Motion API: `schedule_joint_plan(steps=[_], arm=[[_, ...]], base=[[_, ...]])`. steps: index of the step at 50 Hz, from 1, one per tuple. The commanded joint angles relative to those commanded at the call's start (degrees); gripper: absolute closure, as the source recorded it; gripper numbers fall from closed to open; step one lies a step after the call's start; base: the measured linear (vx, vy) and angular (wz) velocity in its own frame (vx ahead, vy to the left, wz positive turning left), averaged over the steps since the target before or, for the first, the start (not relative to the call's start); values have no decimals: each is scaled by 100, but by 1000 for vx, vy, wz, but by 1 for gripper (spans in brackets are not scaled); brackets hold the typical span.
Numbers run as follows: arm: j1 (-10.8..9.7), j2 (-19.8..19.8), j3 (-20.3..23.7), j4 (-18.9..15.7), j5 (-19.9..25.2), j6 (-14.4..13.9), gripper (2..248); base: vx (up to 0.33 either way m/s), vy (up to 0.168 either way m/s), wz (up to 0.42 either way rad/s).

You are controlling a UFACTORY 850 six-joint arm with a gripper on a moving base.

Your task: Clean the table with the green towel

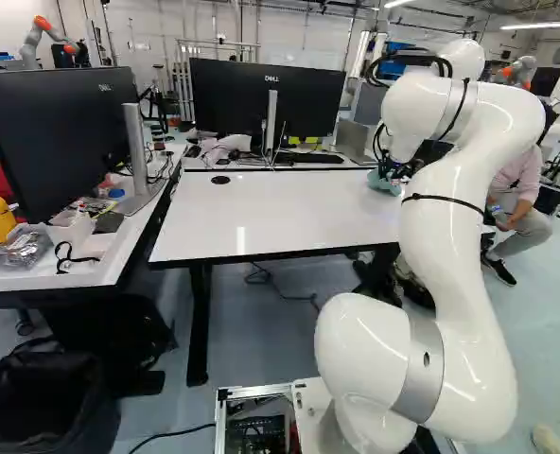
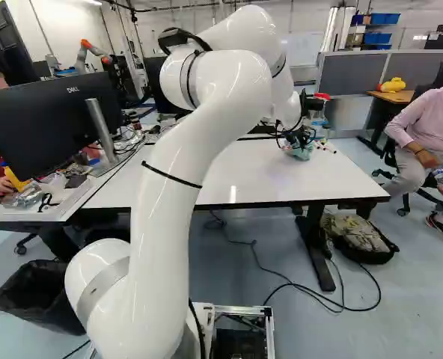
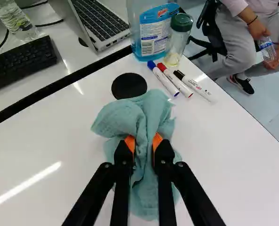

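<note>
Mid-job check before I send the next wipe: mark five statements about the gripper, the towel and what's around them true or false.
1. The gripper is shut on the towel. True.
2. The towel is spread out flat on the table. False: it is bunched up around the fingers.
3. Three markers lie on the table ahead of the gripper. True.
4. The laptop is closed. False: it is open, its keys showing.
5. The jar with the green lid has tipped onto its side. False: it stands upright beside the bottle of blue liquid.
</note>
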Motion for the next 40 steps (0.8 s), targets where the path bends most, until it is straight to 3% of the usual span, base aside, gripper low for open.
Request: schedule_joint_plan(steps=[40], arm=[[0,0,0,0,-752,0,191]], base=[[0,0,0]])
